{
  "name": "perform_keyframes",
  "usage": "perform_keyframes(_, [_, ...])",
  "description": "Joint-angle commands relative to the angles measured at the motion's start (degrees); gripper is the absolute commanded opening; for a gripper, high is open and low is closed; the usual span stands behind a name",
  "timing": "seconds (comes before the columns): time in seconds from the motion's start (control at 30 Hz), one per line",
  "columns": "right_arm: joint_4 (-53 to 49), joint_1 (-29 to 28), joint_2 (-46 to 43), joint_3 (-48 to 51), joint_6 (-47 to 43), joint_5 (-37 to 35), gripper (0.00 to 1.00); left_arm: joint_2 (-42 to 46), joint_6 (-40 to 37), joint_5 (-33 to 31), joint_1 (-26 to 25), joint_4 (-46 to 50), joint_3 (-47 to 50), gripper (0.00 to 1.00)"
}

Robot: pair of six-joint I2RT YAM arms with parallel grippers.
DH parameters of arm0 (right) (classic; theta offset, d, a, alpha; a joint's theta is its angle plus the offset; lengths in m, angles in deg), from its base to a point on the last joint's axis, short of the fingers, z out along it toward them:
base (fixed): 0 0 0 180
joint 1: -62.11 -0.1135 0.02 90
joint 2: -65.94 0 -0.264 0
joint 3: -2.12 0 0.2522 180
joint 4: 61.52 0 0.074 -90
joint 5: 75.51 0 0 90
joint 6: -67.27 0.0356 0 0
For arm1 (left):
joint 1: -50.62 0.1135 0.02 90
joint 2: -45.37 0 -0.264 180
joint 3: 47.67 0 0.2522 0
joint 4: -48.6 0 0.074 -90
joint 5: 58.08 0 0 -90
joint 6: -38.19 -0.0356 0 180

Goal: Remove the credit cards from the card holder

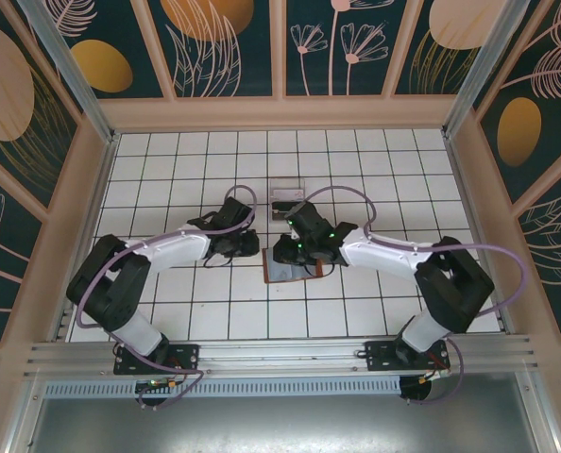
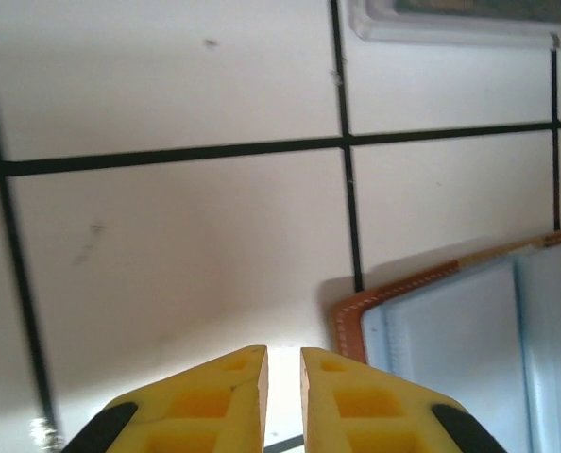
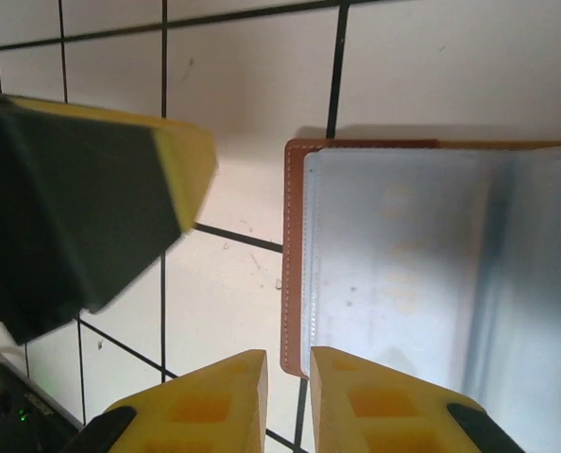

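A robot test cell built as a mock room, not a lived-in one.
A left arm (image 1: 172, 250) and a right arm (image 1: 384, 253) are bolted to an aluminium rail (image 1: 280, 357) at the near edge of a white tabletop (image 1: 167, 321) ruled in a black grid. Purple cables (image 1: 521, 269) loop off them. Printed panels (image 1: 233, 47) of leaves and flowers wall it in on three sides.

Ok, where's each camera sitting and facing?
Top external: above and behind the robot, looking down on the table, left arm, right arm, card holder.
Left wrist: on the left arm, facing down past the left gripper at tiles.
Right wrist: facing down past the right gripper.
Both wrists share the card holder's brown edge.
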Motion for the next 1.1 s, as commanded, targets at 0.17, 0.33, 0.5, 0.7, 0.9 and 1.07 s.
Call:
perform_keyframes(0.17, [3.8, -0.6, 7.8, -3.8, 0.4, 5.9, 0.20, 4.6, -1.0, -1.8, 1.3, 2.2, 3.2, 0.19])
perform_keyframes(0.33, [2.8, -0.6, 9.8, -4.9, -0.3, 5.6, 0.22, 5.5, -0.6, -1.6, 1.4, 1.8, 4.1, 0.20])
perform_keyframes(0.5, [1.4, -0.4, 11.6, -5.1, -1.2, 4.2, 0.25, 5.1, -0.5, -1.2, 1.3, 1.6, 3.7, 0.20])
perform_keyframes(0.7, [-2.4, -0.4, 12.8, -5.8, -1.5, 0.3, 0.32, 4.2, -0.9, -0.7, 1.4, 1.6, 2.9, 0.20])
perform_keyframes(0.9, [-8.1, -0.5, 12.0, -6.5, -1.6, -4.8, 0.37, 3.5, -1.2, -0.3, 1.3, 1.6, 2.4, 0.20])
perform_keyframes(1.07, [-13.8, -1.4, 11.9, -9.1, -2.1, -10.3, 0.41, 3.1, -1.5, -0.1, 1.3, 1.6, 2.2, 0.19])
